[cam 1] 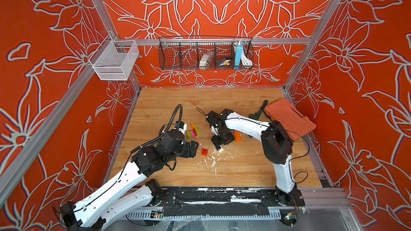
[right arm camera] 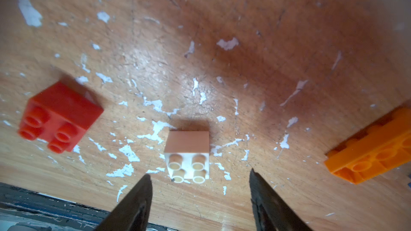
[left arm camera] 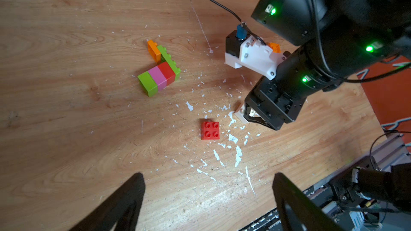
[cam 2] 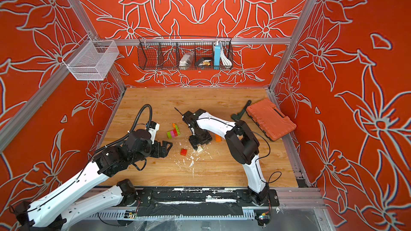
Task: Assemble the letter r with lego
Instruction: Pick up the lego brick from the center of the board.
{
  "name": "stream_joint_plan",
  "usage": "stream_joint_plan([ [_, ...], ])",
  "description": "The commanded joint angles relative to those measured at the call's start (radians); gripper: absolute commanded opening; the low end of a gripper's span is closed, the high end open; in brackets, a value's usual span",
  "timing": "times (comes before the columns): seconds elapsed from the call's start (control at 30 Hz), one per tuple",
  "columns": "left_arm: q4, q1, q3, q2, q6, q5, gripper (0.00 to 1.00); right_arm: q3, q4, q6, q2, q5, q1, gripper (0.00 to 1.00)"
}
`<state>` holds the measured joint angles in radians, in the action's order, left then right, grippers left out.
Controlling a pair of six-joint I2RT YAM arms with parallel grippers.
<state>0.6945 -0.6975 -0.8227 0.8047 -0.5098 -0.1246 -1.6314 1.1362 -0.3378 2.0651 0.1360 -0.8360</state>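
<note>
- Desk: wood, speckled with white paint. All the lego lies near its middle. The letter looks partly built, with loose bricks left to add.
- Left tool: jaws wide and empty, hovering beside the red brick and touching nothing.
- Right tool: jaws apart, pointing down over the white brick with a gap on each side, so nothing is gripped. Picking up this brick seems to be the step in hand.
- Build: a lime, pink and red row lying on its side. A long green brick sits across the red end, with a small orange piece against it. In both top views the row's long axis runs across the desk, and the green brick's toward the back wall. The green studs face the right arm. It reads as a stem with a short arm.
- Orange brick: loose, near the right tool, long axis roughly toward the back wall. I cannot tell which face is up.
- The red brick: loose, square, studs up, between the tools.
- The white brick: square, studs up, apart from the build.
</note>
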Motion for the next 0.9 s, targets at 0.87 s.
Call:
stream_joint_plan([
  [0.87, -0.029, 0.17, 0.069, 0.016, -0.02, 0.174, 0.91, -0.137, 0.109, 0.08, 0.114, 0.127, 0.024, 0.58],
])
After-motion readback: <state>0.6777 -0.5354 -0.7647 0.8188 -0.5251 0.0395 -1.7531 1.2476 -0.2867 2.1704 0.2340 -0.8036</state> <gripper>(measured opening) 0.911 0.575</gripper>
